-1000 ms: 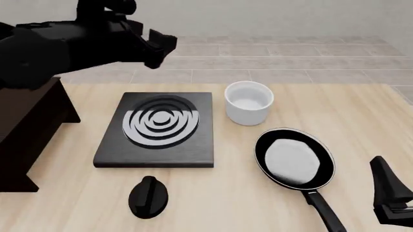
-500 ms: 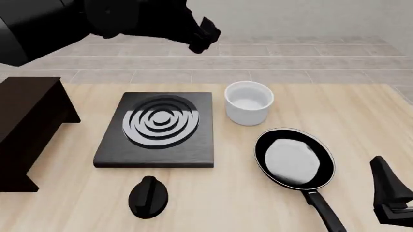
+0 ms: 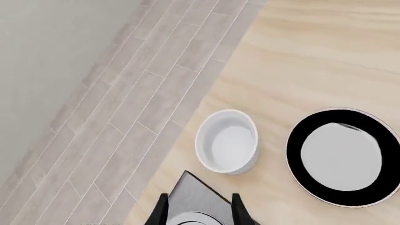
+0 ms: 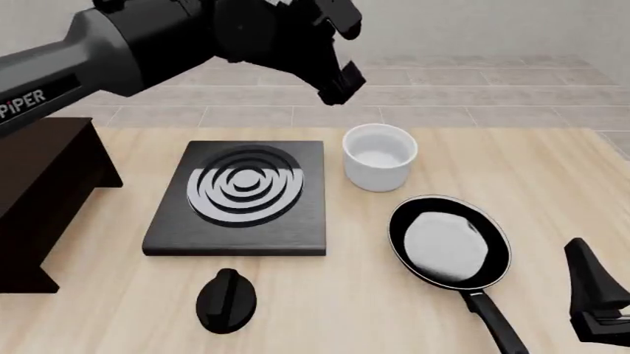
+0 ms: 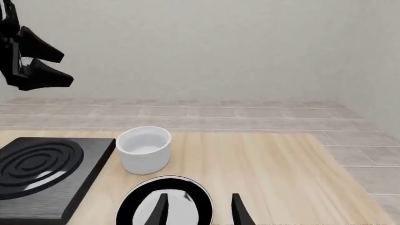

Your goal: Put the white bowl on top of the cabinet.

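Pale wooden worktop: empty white bowl at one o'clock from stove plate; left pincer released above.

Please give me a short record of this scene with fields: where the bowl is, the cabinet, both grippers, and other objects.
white bowl: upright on the table, right of the stove plate, empty
cabinet: far left, nothing seen on its top
left gripper: open, in the air above the bowl, holding nothing
right gripper: open, low at the table's right edge
frying pan: in front of the bowl
black knob: before the stove plate
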Robot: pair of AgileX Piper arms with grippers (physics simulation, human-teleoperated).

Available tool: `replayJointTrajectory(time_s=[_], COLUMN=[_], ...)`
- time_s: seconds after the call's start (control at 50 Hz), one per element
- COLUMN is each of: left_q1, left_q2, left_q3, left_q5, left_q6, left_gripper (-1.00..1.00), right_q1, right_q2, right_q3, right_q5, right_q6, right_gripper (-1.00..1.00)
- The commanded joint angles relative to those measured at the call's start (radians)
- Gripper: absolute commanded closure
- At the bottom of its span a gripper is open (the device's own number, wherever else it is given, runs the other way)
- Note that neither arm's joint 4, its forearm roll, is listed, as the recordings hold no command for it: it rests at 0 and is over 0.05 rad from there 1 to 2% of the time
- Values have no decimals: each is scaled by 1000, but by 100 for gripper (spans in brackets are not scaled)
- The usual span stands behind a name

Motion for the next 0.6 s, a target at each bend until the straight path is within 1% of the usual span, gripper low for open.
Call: replayJointTrajectory(time_s=[0.02,0.06,0.1,0.14,0.18,0.22,0.26,0.28,0.36,0.42,0.48,0.52,0.58,0.6], left_q1=[-18,-32,-47,-53,-57,-59,-43,-52,-61,-65,-72,-68,-67,-68], left_q2=[49,48,48,51,58,64,91,96,118,134,152,175,186,196], left_q3=[-7,-2,21,36,29,33,17,16,-25,-55,-79,-106,-115,-123], left_q5=[4,4,1,-6,-2,-2,18,26,61,85,116,151,153,165], left_q6=[85,81,105,128,127,141,168,178,193,196,196,197,196,189], left_gripper=[-100,-100,-100,-100,-100,-100,-100,-100,-100,-100,-100,-100,-100,-100], right_q1=[1,0,0,1,0,0,0,1,0,1,0,0,1,0], right_q2=[0,0,0,0,0,0,0,0,0,0,0,0,0,0], right_q3=[-1,-1,1,0,0,0,-1,0,1,2,1,0,0,2], right_q5=[-4,-1,3,-4,-2,3,3,-5,2,-8,3,0,-4,-2], right_q6=[-7,-3,5,-6,-3,4,3,-6,4,-7,4,-1,-6,0], right_gripper=[-100,-100,-100,-100,-100,-100,-100,-100,-100,-100,-100,-100,-100,-100])
